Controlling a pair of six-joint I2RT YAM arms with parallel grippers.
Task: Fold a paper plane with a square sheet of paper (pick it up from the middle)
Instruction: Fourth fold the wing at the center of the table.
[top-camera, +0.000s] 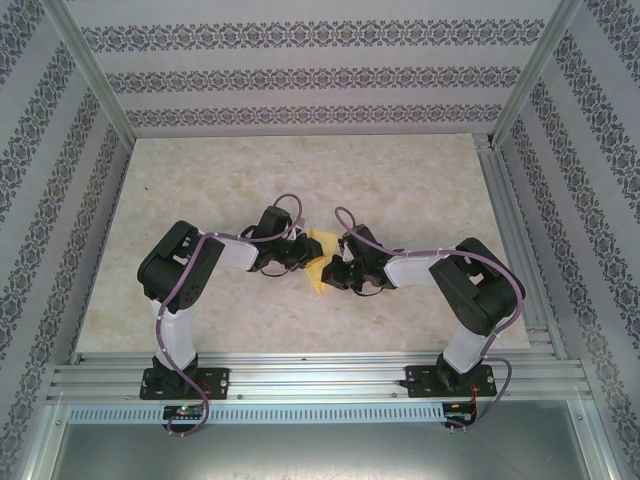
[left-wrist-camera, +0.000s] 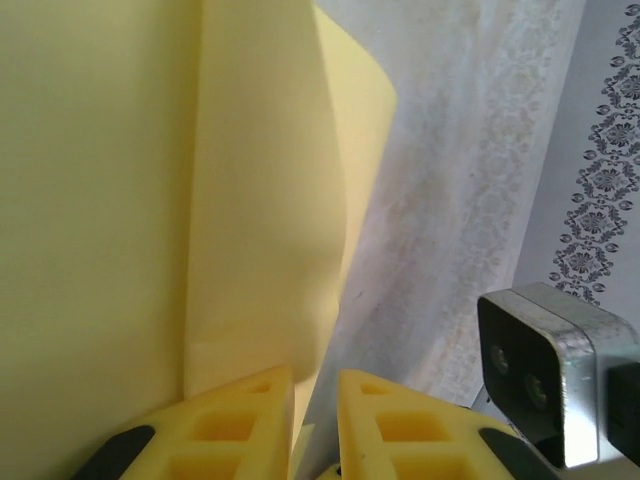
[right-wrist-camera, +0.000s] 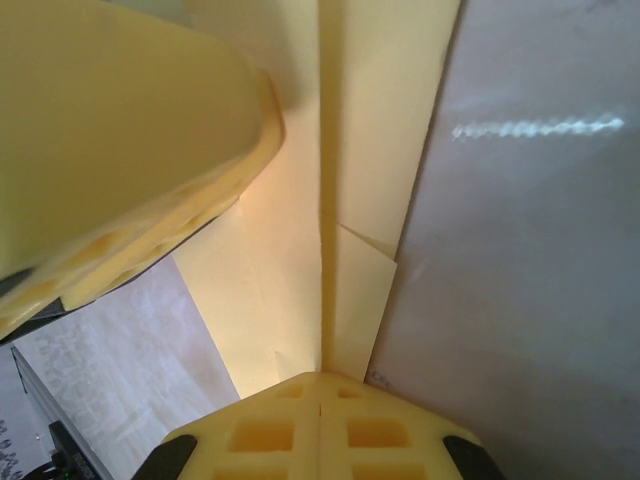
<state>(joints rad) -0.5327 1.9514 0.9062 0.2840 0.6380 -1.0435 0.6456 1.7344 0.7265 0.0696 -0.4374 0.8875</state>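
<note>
The pale-yellow sheet of paper (top-camera: 318, 262) is folded into a narrow paper plane shape and rests between both arms on the table's middle. In the right wrist view the paper (right-wrist-camera: 365, 150) shows a centre crease with flaps on both sides. My right gripper (right-wrist-camera: 320, 378) is shut on that crease at the near end. My left gripper (left-wrist-camera: 315, 385) has a narrow gap between its jaws, and a curved flap of the paper (left-wrist-camera: 260, 200) hangs down to that gap. From above, the left gripper (top-camera: 303, 255) and right gripper (top-camera: 335, 272) face each other across the paper.
The beige marbled table (top-camera: 420, 190) stretches around the arms, with patterned walls behind and at the sides. A yellow finger of the left gripper (right-wrist-camera: 130, 150) looms at the upper left of the right wrist view. The right wrist's camera housing (left-wrist-camera: 545, 370) sits close to my left jaws.
</note>
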